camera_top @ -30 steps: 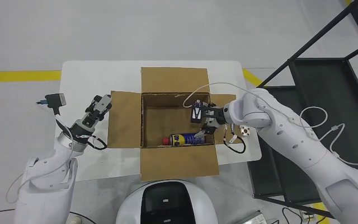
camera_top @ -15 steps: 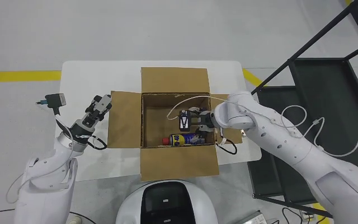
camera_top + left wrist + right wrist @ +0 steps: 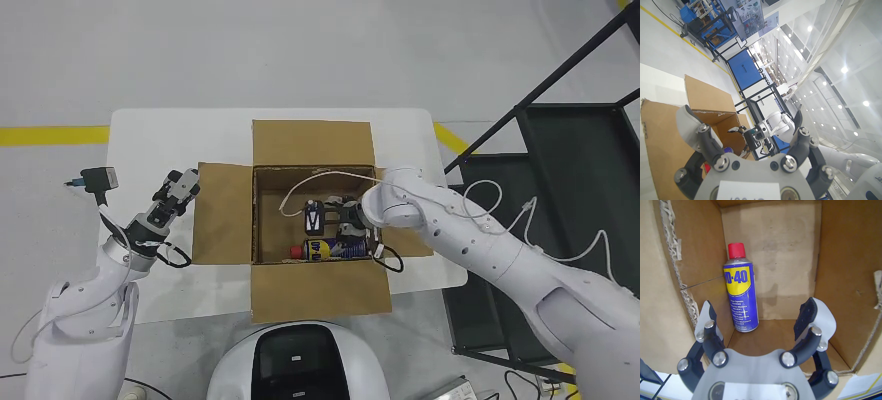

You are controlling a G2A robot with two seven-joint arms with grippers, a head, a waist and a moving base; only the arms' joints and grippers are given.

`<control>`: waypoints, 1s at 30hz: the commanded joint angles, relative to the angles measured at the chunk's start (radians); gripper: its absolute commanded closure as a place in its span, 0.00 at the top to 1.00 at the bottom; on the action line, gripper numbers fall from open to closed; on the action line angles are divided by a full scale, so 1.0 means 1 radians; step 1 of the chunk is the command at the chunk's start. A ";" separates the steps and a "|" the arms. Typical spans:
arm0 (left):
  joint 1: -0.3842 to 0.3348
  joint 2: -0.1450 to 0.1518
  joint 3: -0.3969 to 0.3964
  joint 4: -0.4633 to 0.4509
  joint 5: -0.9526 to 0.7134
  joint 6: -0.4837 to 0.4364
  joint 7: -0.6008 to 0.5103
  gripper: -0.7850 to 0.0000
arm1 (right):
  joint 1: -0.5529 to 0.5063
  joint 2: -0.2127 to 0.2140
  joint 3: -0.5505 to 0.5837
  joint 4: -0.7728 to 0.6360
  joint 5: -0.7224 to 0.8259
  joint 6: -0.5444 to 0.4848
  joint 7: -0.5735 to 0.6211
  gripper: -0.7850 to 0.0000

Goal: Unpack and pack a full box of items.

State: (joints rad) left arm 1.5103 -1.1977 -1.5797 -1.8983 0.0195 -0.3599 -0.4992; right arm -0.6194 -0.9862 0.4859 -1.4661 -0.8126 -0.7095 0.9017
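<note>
Within the last 1 second the right hand (image 3: 758,307) travels from the right wall of the box (image 3: 312,140) inward over its open cavity; it now sits low inside, fingers spread wide and grasping nothing; the spray can (image 3: 335,248) lies on its side on the box floor against the near wall, red cap toward the robot's left, close ahead of the hand but untouched; the left hand (image 3: 180,186) has not shifted, released and empty above the table (image 3: 160,135) beside the left flap; the move reads as an approach to lift the 1 item seen in the box, so a grasp seems next.
</note>
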 commanded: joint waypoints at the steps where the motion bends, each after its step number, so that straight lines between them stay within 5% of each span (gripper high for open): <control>1: 0.000 0.000 0.000 0.000 0.000 0.000 0.000 1.00 | 0.007 -0.012 -0.015 0.021 0.002 -0.005 0.004 1.00; 30: 0.000 0.000 0.000 0.000 0.000 0.000 0.000 1.00 | 0.119 -0.244 -0.203 0.411 0.007 -0.082 -0.003 1.00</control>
State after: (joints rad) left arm 1.5103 -1.1977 -1.5797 -1.8983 0.0195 -0.3599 -0.4992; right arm -0.5017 -1.2227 0.2861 -1.0681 -0.8061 -0.7886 0.9031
